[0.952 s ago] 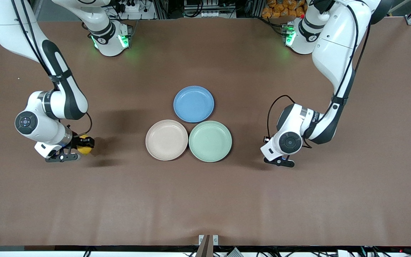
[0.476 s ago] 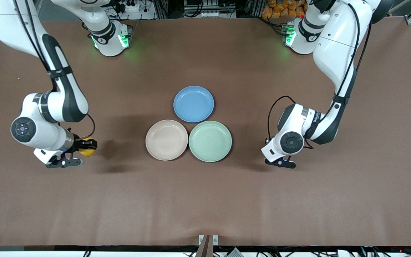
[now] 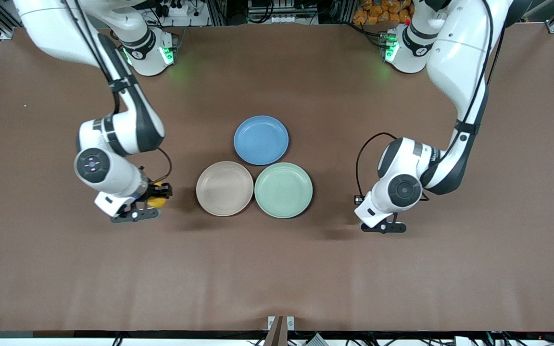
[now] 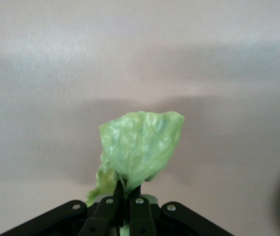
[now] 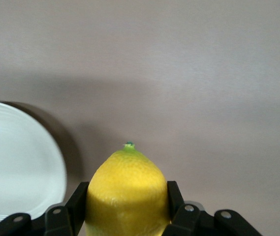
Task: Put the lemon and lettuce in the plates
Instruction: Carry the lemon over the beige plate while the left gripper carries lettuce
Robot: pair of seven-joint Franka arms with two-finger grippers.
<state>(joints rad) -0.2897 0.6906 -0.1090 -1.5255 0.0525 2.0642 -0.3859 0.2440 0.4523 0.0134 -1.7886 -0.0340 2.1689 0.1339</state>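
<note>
gripping the lemon [image 5: 126,192] between its two fingers, the right gripper [image 3: 154,199] hangs over bare table [image 3: 277,269] toward the right arm's end, just beside the beige-pink plate [image 3: 224,188]. in the right wrist view the fruit's nubby tip points away from the hand, and a pale plate rim shows close by. in the front view only a sliver of yellow shows between the black fingers.

pinching the lettuce [image 4: 142,145] at its lower edge, the left gripper [image 4: 126,196] has its fingers closed tight on the leaf, which stands up from the fingertips with its wrinkled face toward the wrist camera. this hand [image 3: 384,226] is over bare table toward the left arm's end, near the mint green plate [image 3: 283,190] but apart from it; the leaf itself is hidden under the wrist in the front view.

out from the hands, the two plates sit touching side by side, both bare. the blue plate [image 3: 261,140] lies just above them in the front view, farther from the front camera, also bare.
</note>
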